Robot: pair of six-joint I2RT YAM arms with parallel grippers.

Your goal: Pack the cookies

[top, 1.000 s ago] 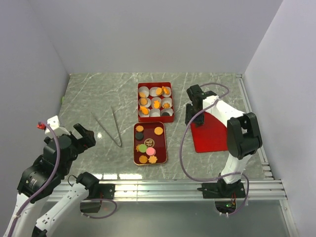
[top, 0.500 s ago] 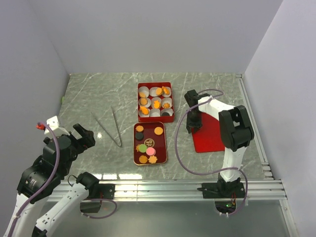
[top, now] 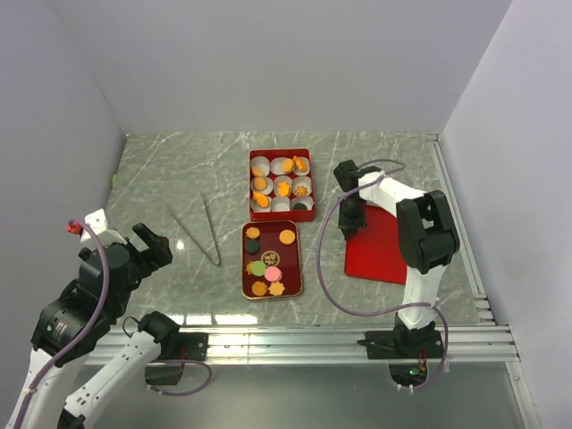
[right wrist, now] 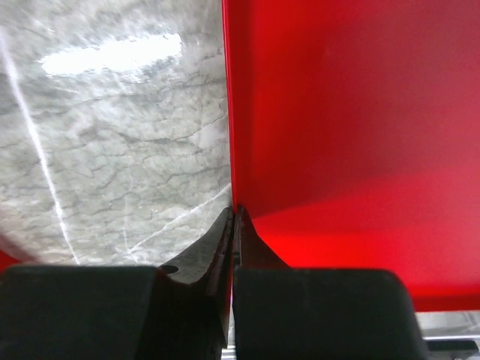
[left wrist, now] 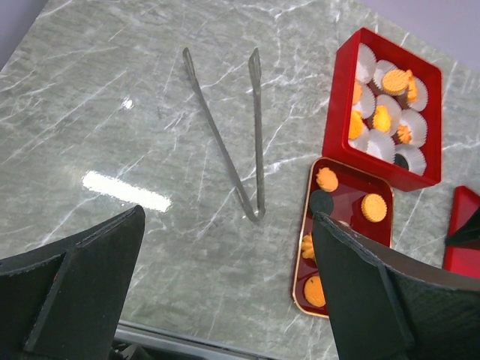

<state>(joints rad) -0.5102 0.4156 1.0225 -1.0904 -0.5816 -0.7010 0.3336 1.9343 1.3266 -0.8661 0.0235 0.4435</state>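
Right wrist view showed the right hand [right wrist: 232, 217] pinched shut on the left rim of the red lid [right wrist: 337, 112], with its fingers meeting on that thin edge and bare desk [right wrist: 112, 150] just to the left. Left of the lid, beyond a strip of desk, stood the red box [top: 281, 153] of paper cups [top: 281, 204], and several of those cups held orange cookies [top: 287, 237]. More cookies lay loose on the tray [top: 268, 237] just nearer. Farther left were the tongs [left wrist: 257, 135], lying untouched. The left hand [left wrist: 226, 216] hung open and empty at the near left. Judging by the loaded tray, packing was not finished. The lid seemed to be getting handled early, perhaps to shift it. The next move called for a level, steady carry, since so narrow a pinch could let the lid swing.
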